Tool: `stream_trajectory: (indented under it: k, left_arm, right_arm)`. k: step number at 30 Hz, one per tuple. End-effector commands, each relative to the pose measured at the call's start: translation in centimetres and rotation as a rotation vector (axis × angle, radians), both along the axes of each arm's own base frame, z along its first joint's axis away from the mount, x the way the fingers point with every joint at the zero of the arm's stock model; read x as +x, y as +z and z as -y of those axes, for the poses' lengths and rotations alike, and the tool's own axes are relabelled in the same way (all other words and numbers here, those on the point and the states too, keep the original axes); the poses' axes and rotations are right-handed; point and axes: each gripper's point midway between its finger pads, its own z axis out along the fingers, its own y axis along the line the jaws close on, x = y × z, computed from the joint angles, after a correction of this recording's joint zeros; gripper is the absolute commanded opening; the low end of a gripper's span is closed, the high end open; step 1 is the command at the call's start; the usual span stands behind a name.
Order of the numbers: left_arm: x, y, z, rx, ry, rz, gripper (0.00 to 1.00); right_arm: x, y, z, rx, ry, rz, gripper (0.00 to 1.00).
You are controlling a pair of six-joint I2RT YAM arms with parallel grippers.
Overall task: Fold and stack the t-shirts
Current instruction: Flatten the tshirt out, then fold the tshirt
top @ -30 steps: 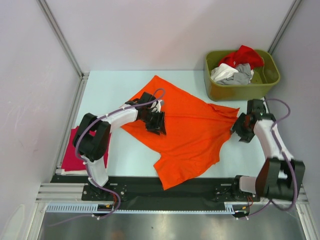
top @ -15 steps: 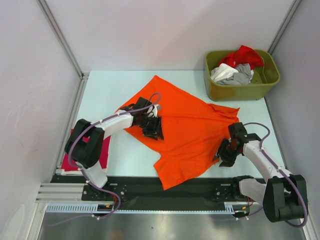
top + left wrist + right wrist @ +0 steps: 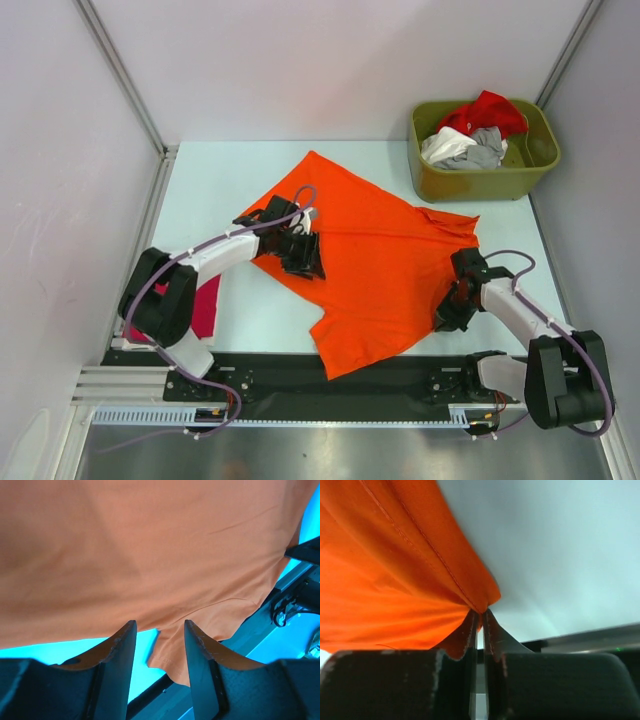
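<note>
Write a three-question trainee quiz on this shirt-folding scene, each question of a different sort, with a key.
1. True or false: the right gripper is shut on an edge of the orange shirt.
2. Fill in the missing word: the left gripper, over the orange shirt, has its fingers ____ (open or shut).
3. Where does the grey shirt lie?
A. in the green bin
B. spread on top of the orange shirt
C. hanging from the left gripper

Key: 1 true; 2 open; 3 A.
</note>
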Motion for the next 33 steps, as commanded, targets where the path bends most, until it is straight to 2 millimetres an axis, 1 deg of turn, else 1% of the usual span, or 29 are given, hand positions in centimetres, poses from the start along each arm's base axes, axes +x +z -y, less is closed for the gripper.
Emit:
stream_trajectory:
  k: [1,2,3,4,5,6,7,9,13,14,15,16,17,19,20,21,22,23,25,26,27,28,29,30,31,33]
  left_arm:
    - [1.3,2.7,-0.7,-0.018,0.014,0.103,0.48]
    - [1.6,2.9,-1.3,-0.016,0.034,0.109,0.49]
    - [1.8,3.1,-1.5,-0.022,0.040,0.115,0.49]
    - [1.9,3.3,-1.9,-0.024,0.048,0.118,0.49]
    - [2.3,3.5,-2.5,-0.023,0.068,0.121,0.49]
    - [2.6,3.6,-2.9,-0.021,0.078,0.126,0.49]
    - [2.7,3.6,-3.4,-0.014,0.089,0.130,0.49]
    - [3.7,4.0,-4.8,-0.004,0.132,0.147,0.49]
    - [5.1,4.3,-7.6,0.028,0.223,0.171,0.50]
    - [6.0,4.3,-9.2,0.057,0.275,0.186,0.51]
    - [6.3,4.4,-10.0,0.077,0.303,0.190,0.52]
    - [6.5,4.3,-10.8,0.099,0.327,0.186,0.53]
    - [7.3,4.2,-12.6,0.148,0.385,0.199,0.53]
    - [8.1,4.2,-14.7,0.207,0.443,0.214,0.54]
    - [8.8,4.1,-16.7,0.258,0.504,0.220,0.54]
    - [9.0,3.9,-17.7,0.279,0.544,0.210,0.54]
    - [9.3,3.8,-18.7,0.293,0.577,0.204,0.54]
    - [9.7,3.7,-20.2,0.298,0.625,0.194,0.54]
    - [10.5,3.1,-21.7,0.307,0.671,0.171,0.53]
    - [10.9,2.8,-23.4,0.320,0.715,0.159,0.53]
    - [11.3,2.7,-23.9,0.323,0.726,0.156,0.53]
    - [12.1,2.3,-25.1,0.320,0.747,0.151,0.53]
    - [12.5,2.1,-25.2,0.303,0.741,0.149,0.53]
    - [12.9,1.9,-25.5,0.298,0.733,0.151,0.53]
    - [13.5,1.9,-25.6,0.284,0.729,0.154,0.53]
    - [14.2,0.7,-25.9,0.278,0.695,0.132,0.52]
  right_arm:
    - [-1.2,0.6,1.0,-0.095,-0.037,-0.022,0.06]
    - [-1.1,0.7,1.4,-0.130,-0.044,-0.010,0.06]
    - [-1.5,0.8,1.4,-0.146,-0.038,-0.021,0.06]
    - [-1.2,0.9,1.6,-0.157,-0.039,-0.022,0.07]
    - [-1.3,0.8,1.7,-0.165,-0.037,-0.032,0.08]
    - [-1.3,0.6,1.8,-0.169,-0.031,-0.039,0.12]
    - [-1.5,0.4,1.8,-0.173,-0.018,-0.062,0.12]
    - [-1.7,0.4,1.8,-0.175,-0.015,-0.075,0.13]
    - [-1.3,0.9,1.8,-0.185,-0.018,-0.042,0.15]
    - [-1.3,1.0,1.9,-0.187,-0.015,-0.043,0.17]
    - [-1.2,1.0,1.8,-0.184,-0.007,-0.046,0.24]
    - [-1.0,1.2,1.7,-0.180,0.010,-0.040,0.29]
    - [-0.4,1.8,1.5,-0.177,0.050,-0.026,0.40]
    - [0.5,3.1,1.6,-0.190,0.103,0.006,0.48]
    - [0.9,3.8,1.3,-0.188,0.142,0.030,0.52]
    - [2.2,5.7,0.9,-0.187,0.194,0.097,0.57]
    - [2.5,6.6,0.8,-0.197,0.218,0.126,0.59]
    - [3.0,7.7,0.4,-0.197,0.245,0.163,0.62]
    - [3.7,10.4,-2.5,-0.125,0.393,0.278,0.73]
    - [3.7,11.1,-3.9,-0.086,0.458,0.317,0.74]
    - [3.9,12.0,-6.4,-0.031,0.546,0.384,0.74]
    - [3.5,12.4,-8.1,0.017,0.632,0.413,0.74]
    - [3.9,12.9,-9.6,0.042,0.675,0.463,0.73]
    - [3.7,13.0,-10.6,0.054,0.714,0.478,0.72]
    - [2.8,12.9,-12.5,0.074,0.794,0.478,0.71]
    - [2.4,13.0,-14.6,0.091,0.869,0.502,0.69]
